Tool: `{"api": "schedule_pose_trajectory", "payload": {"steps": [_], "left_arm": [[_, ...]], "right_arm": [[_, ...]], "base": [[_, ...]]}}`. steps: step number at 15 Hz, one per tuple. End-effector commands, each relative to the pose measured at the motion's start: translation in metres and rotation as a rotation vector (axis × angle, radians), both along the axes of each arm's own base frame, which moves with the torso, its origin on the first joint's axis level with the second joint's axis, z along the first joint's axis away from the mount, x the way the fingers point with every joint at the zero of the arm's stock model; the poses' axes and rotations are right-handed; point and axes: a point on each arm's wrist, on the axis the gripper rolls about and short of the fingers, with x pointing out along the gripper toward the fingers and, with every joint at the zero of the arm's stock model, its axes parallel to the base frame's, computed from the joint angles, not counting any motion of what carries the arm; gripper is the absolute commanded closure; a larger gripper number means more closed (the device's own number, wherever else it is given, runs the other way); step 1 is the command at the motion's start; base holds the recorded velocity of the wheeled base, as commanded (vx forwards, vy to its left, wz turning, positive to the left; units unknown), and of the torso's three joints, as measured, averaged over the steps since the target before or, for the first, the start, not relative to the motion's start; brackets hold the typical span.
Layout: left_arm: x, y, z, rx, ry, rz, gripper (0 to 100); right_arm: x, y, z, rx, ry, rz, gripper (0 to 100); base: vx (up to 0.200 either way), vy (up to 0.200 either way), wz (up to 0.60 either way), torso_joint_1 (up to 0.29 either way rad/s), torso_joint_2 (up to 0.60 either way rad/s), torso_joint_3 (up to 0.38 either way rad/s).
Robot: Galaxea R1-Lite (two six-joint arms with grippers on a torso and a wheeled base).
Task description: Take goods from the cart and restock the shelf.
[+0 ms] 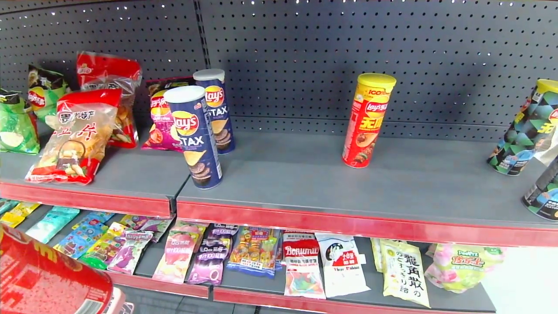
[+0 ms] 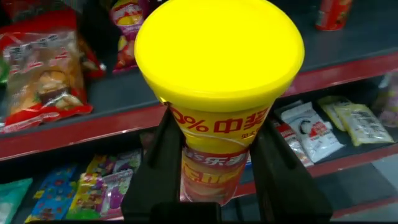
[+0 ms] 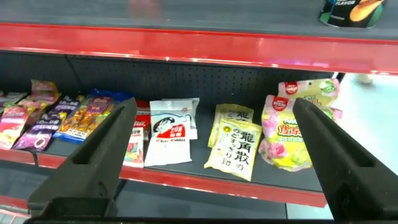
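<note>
Closest in, the left claw [image 2: 219, 124] is clamped on a chip can [image 2: 217, 50] with a red body and a yellow lid, one finger on each side of the tube just under the lid. The can is held upright in the air, in front of the shelving and not yet on it. In the head view it seems to be the red cylinder low at the robot's left.

The right claw [image 3: 213, 106] hangs empty with its fingers spread wide, facing the lower shelf [image 1: 165, 285], which is packed with flat candy bags [image 1: 257, 250].

Beyond that, the upper shelf [image 1: 305, 183] is only partly stocked. Two blue cans [image 1: 194, 137] stand near its left side beside a group of snack bags [image 1: 74, 135]. A single red can [image 1: 367, 120] of what looks like the same kind as the held one stands towards the back. Patterned cans [image 1: 523, 131] sit at the far right. Wide bare stretches lie between them.

So I judge the task to be mid-way: one item is picked and carried up to the shelving, but its placing is not done. The open space around the lone red can looks like the natural spot, and there is room for more goods after it.
</note>
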Motion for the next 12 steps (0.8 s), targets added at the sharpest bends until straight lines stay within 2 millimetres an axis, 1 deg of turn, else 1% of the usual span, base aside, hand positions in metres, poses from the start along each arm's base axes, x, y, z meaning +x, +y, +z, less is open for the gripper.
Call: {"api": "schedule_pose_trajectory", "payload": {"steps": [1, 2, 3, 4, 5, 6, 7, 9, 10, 11, 12], "left_arm": [[-0.004, 0.000, -0.002, -0.016, -0.007, -0.019, 100], [-0.002, -0.001, -0.002, -0.025, 0.003, -0.023, 100], [-0.002, -0.001, -0.003, -0.025, 0.010, -0.029, 100], [0.001, -0.001, -0.003, -0.026, 0.020, -0.031, 100], [0.001, -0.001, -0.003, -0.026, 0.022, -0.031, 100], [0.001, -0.001, -0.003, -0.026, 0.020, -0.031, 100], [0.001, -0.001, -0.003, -0.024, 0.020, -0.028, 100], [0.002, 0.000, -0.002, -0.022, 0.020, -0.021, 100], [0.002, 0.000, -0.002, -0.022, 0.020, -0.021, 100], [0.001, 0.000, -0.003, -0.022, 0.020, -0.020, 100], [0.000, 0.000, -0.003, -0.021, 0.016, -0.014, 100]], "right_arm": [[-0.006, 0.001, 0.052, 0.023, -0.073, 0.107, 0], [0.006, 0.003, 0.098, 0.075, -0.041, 0.171, 0], [0.016, 0.004, 0.136, 0.090, -0.047, 0.250, 0], [0.032, 0.006, 0.159, 0.084, -0.020, 0.358, 0], [0.048, 0.010, 0.167, 0.066, 0.022, 0.428, 0], [0.059, 0.013, 0.169, 0.047, 0.052, 0.458, 0], [0.092, 0.021, 0.167, 0.021, 0.122, 0.496, 0], [0.139, 0.035, 0.167, 0.028, 0.136, 0.586, 0], [0.153, 0.038, 0.166, 0.025, 0.129, 0.609, 0], [0.185, 0.046, 0.160, 0.029, 0.136, 0.678, 0], [0.201, 0.050, 0.154, 0.033, 0.161, 0.715, 0]], "base": [[0.000, 0.000, 0.00, 0.000, 0.00, 0.000], [0.000, 0.000, 0.00, 0.000, 0.00, 0.000], [0.000, 0.000, 0.00, 0.000, 0.00, 0.000], [0.000, 0.000, 0.00, 0.000, 0.00, 0.000], [0.000, 0.000, 0.00, 0.000, 0.00, 0.000], [0.000, 0.000, 0.00, 0.000, 0.00, 0.000], [0.000, 0.000, 0.00, 0.000, 0.00, 0.000], [0.000, 0.000, 0.00, 0.000, 0.00, 0.000], [0.000, 0.000, 0.00, 0.000, 0.00, 0.000], [0.000, 0.000, 0.00, 0.000, 0.00, 0.000], [0.000, 0.000, 0.00, 0.000, 0.00, 0.000]]}}
